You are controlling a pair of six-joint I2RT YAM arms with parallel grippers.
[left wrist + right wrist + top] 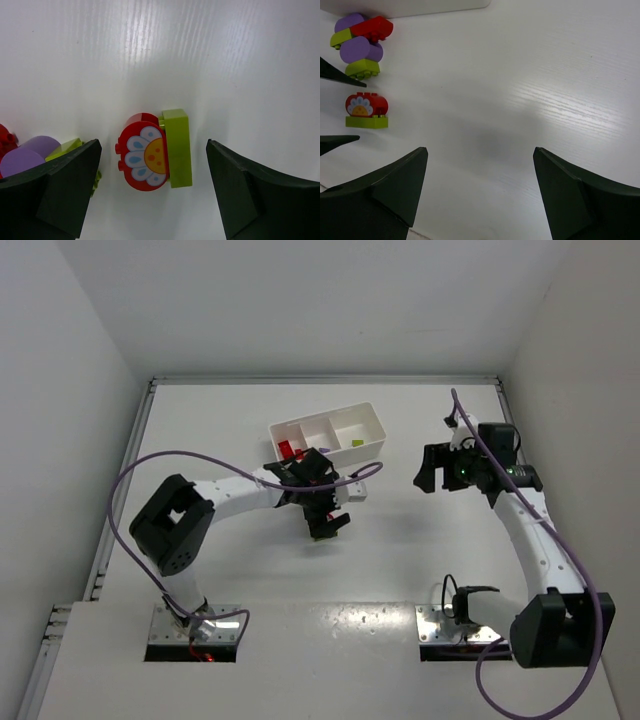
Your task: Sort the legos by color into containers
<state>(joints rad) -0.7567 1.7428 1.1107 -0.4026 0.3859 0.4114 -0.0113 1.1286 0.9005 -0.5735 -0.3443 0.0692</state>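
Between my left jaws, spread wide and touching nothing, a red flower-faced lego (145, 157) lies on the white desk (225, 60), with a lime green lego (176, 148) stuck to its side. Just beyond one finger sits a small heap of purple, red and lime legos (360, 49), near the white tray (355, 425). Two red pieces lie in the tray's left compartment, one lime piece (357, 443) in its right. My right jaws, spread and holding nothing, hang over the desk well apart to the right.

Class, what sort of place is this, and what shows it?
Likely a robotics lab test cell: white walls enclose the table, two arms bolted at its edge, toy bricks beside a tray.
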